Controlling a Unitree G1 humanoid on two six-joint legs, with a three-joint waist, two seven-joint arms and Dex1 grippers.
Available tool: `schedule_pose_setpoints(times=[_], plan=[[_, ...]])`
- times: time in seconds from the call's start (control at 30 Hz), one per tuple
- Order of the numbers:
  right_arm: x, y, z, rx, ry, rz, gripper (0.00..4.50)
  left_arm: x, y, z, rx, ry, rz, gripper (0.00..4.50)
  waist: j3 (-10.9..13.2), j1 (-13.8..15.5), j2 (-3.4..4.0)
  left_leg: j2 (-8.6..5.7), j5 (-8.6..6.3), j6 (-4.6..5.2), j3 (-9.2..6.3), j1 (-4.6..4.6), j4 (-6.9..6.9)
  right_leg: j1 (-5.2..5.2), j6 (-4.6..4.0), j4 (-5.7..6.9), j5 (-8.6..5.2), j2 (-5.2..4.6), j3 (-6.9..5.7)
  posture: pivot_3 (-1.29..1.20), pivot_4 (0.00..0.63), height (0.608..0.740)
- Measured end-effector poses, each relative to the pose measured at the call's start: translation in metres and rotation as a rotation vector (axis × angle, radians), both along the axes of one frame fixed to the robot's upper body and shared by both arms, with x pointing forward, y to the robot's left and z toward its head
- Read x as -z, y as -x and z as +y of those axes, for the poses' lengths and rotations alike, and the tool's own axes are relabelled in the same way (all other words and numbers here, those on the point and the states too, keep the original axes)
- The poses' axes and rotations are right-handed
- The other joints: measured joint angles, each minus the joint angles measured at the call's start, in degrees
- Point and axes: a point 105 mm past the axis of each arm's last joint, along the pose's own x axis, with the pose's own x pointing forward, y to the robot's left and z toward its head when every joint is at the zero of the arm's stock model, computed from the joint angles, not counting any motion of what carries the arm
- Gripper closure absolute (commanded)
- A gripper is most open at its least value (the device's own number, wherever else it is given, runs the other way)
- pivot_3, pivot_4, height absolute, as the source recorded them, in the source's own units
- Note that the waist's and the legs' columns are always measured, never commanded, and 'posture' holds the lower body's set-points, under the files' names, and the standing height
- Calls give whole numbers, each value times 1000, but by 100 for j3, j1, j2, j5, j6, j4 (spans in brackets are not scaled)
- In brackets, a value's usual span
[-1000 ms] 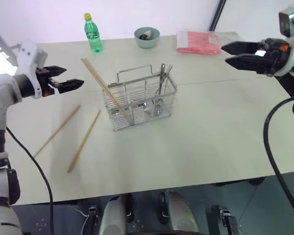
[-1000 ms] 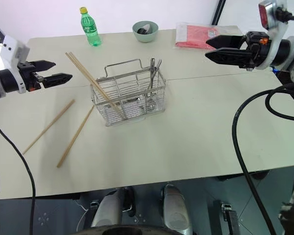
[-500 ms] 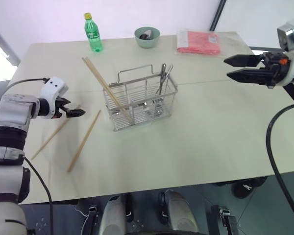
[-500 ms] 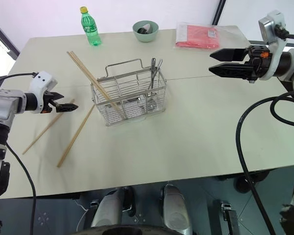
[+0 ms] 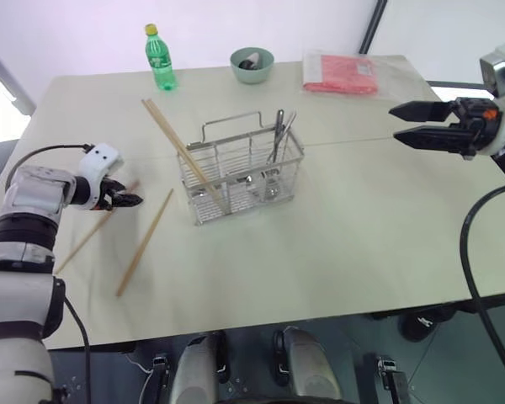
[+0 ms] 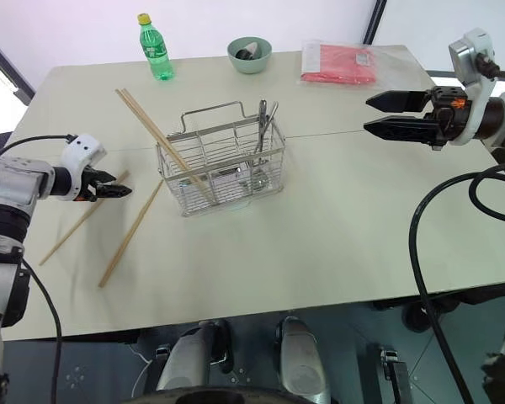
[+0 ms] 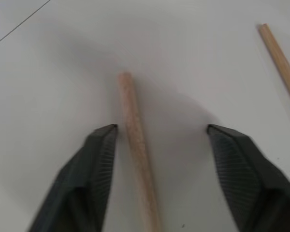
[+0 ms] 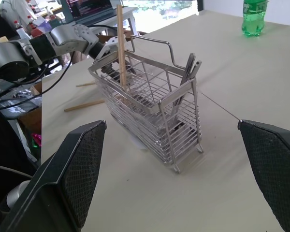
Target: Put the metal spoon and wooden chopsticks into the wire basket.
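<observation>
The wire basket (image 5: 240, 168) stands mid-table with two wooden chopsticks (image 5: 172, 139) leaning out of its left end and the metal spoon (image 5: 278, 133) upright at its right end. Two more chopsticks lie flat on the table to its left, one (image 5: 91, 233) nearer the table's left edge, the other (image 5: 144, 241) closer to the basket. My left gripper (image 5: 128, 200) is down at the upper end of the left stick. In the left wrist view that stick (image 7: 136, 150) lies between the open fingers (image 7: 99, 159), close to one pad. My right gripper (image 5: 393, 123) hovers open, high at the right.
At the back of the table stand a green bottle (image 5: 160, 57), a pale green bowl (image 5: 252, 63) and a red packet (image 5: 341, 73). The table's front edge (image 5: 261, 316) runs below the loose sticks.
My left arm has dropped from above the table down to the loose chopstick's end, and its fingers have narrowed around it. The right gripper has hardly moved.
</observation>
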Motion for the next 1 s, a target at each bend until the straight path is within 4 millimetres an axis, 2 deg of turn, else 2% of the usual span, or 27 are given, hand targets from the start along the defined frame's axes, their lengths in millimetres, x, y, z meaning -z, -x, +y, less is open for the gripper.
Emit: schedule_pose_setpoints(times=[0.1,0.33,0.47,0.53,0.63,0.73,0.87,1.0], plan=[[0,0,-1,3,-3,5,0,1,-1,0,-4,4,3,4413,0,-16,0,-1,-5,8,-6,4,2,0,-1,9,4,-20,0,0,150,733],[0,1,-2,10,-9,16,0,0,-5,5,-50,7,-21,4468,-1,-9,0,-4,-3,9,-6,3,5,0,2,12,5,-24,0,0,150,733],[0,1,-3,10,-10,15,0,-4,-12,18,-169,16,-82,4468,1,-11,-3,-4,-3,10,-6,0,8,-2,3,12,5,-25,0,0,150,733],[0,1,-3,12,-11,15,0,-12,-16,25,-245,61,-146,4468,4,-6,-8,-4,-3,8,-6,-3,8,-4,4,12,5,-27,0,0,150,733],[0,1,-3,12,-16,21,0,-48,-26,23,-310,253,-302,4468,14,16,-26,-9,2,0,-5,-8,6,-5,11,11,9,-30,-2,0,150,733],[-1,1,-3,13,-22,25,0,-104,-27,10,-301,554,-484,4468,22,19,-40,-10,9,-13,-6,-14,5,-3,29,2,17,-36,-1,0,150,733],[-2,1,-3,13,-41,25,0,-167,-9,-8,-208,805,-645,4468,23,5,-41,-20,1,5,8,-15,3,10,54,-29,31,-37,6,0,150,733],[-3,1,-2,12,-50,20,0,-205,16,-36,-67,948,-695,4468,26,6,-45,-24,1,7,17,-11,4,16,57,-31,31,-33,8,0,150,733]])
